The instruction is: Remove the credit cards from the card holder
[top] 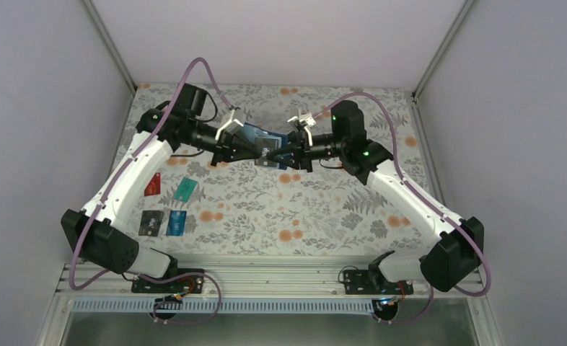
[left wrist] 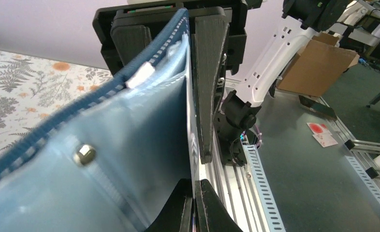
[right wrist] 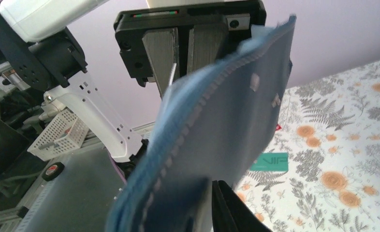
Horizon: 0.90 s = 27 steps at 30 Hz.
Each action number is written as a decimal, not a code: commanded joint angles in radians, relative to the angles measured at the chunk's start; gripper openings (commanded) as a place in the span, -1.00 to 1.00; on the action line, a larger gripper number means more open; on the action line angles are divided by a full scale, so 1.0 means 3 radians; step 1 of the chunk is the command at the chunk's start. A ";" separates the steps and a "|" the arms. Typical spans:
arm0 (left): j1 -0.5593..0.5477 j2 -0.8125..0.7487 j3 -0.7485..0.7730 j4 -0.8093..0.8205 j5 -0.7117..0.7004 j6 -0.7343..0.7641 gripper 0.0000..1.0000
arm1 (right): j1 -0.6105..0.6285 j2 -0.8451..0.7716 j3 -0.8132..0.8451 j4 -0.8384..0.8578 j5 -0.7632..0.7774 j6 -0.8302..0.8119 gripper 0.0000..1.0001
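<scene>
Navy blue booklet-like card holder (top: 255, 137) is held up between the 2 grippers at the far centre of the table, over the floral-print table cover (top: 324, 209).

Left gripper (top: 257, 153) is pressed together on the holder's left side. In the left wrist view the holder's thin pale side edge is clamped between the dark fingers (left wrist: 210, 72). A metal snap stud (left wrist: 84, 153) and a small white tab (left wrist: 140, 76) are seen on the holder.

Right gripper (top: 291, 155) is set against the holder's right side. In the right wrist view its black fingers (right wrist: 205, 48) are partly open.

4 thin cards are laid flat on the cover, left and near, well apart from the holder:
- red card (top: 152, 185), just beside the left arm's white link (top: 133, 176)
- teal card (top: 185, 189), just right of the red 1; also seen past the flap in the right wrist view (right wrist: 269, 162)
- black card (top: 151, 222), nearer than the red 1
- blue card (top: 177, 223), just beside the black 1
</scene>
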 commanded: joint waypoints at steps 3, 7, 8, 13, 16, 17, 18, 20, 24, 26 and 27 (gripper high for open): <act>0.0108 -0.0081 -0.0040 0.0075 0.0157 0.0041 -0.95 | -0.0018 -0.0105 -0.0028 0.0084 0.0057 -0.0097 -0.32; 0.0172 -0.0138 -0.0143 0.0134 0.0131 0.0006 -0.95 | -0.0093 -0.0199 -0.0154 0.0167 0.0027 -0.0056 -0.29; 0.0172 -0.0145 -0.0151 0.0135 0.0127 0.0008 -0.95 | -0.0102 -0.0202 -0.0158 0.0160 0.0023 -0.0060 -0.26; 0.0177 -0.0150 -0.0139 0.0110 0.0128 0.0025 -0.95 | -0.0134 -0.0180 -0.0178 0.0160 0.0023 -0.0042 -0.35; 0.0180 -0.0137 -0.0164 0.0126 0.0151 0.0018 -0.95 | -0.0130 -0.0126 -0.0165 0.0237 -0.0021 0.0029 -0.65; 0.0179 -0.0136 -0.0167 0.0127 0.0164 0.0017 -0.95 | -0.0133 -0.0102 -0.0153 0.0247 -0.0049 0.0042 -0.78; 0.0176 -0.0127 -0.0161 0.0118 0.0168 0.0025 -0.95 | -0.0135 -0.0086 -0.0143 0.0253 -0.0064 0.0043 -0.88; 0.0178 -0.0136 -0.0142 0.0069 0.0176 0.0072 -0.95 | -0.0138 -0.0089 -0.0143 0.0271 -0.0048 0.0035 -0.91; 0.0231 -0.0171 -0.0132 -0.0002 0.0207 0.0172 -0.81 | -0.0159 -0.0119 -0.0163 0.0263 -0.0087 0.0005 -0.92; 0.0253 -0.0172 -0.0136 -0.0003 0.0237 0.0178 -0.80 | -0.0162 -0.0122 -0.0159 0.0262 -0.0129 0.0002 -0.91; 0.0258 -0.0172 -0.0136 -0.0008 0.0250 0.0180 -0.77 | -0.0163 -0.0121 -0.0159 0.0259 -0.0135 -0.0001 -0.91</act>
